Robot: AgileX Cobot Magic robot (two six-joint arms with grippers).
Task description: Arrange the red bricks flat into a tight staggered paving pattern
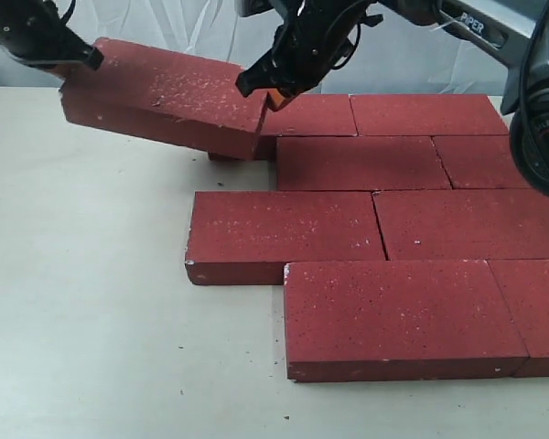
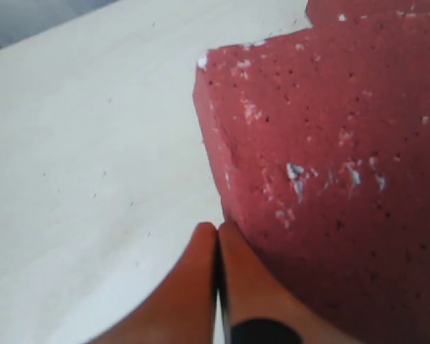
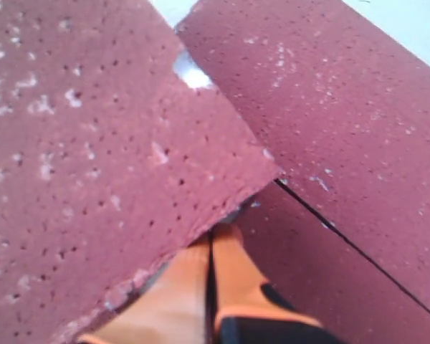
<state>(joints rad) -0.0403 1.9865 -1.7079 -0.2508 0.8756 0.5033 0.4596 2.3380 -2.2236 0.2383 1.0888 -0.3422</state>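
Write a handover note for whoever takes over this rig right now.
Left gripper: shut, fingertips against the raised left end of the tilted brick.
Right gripper: shut, pressed at that brick's lower right end.
Done: eight bricks lie flat on the table in four staggered rows, and the joints look tight.
Left: lower the tilted brick flat and push it against the top row.
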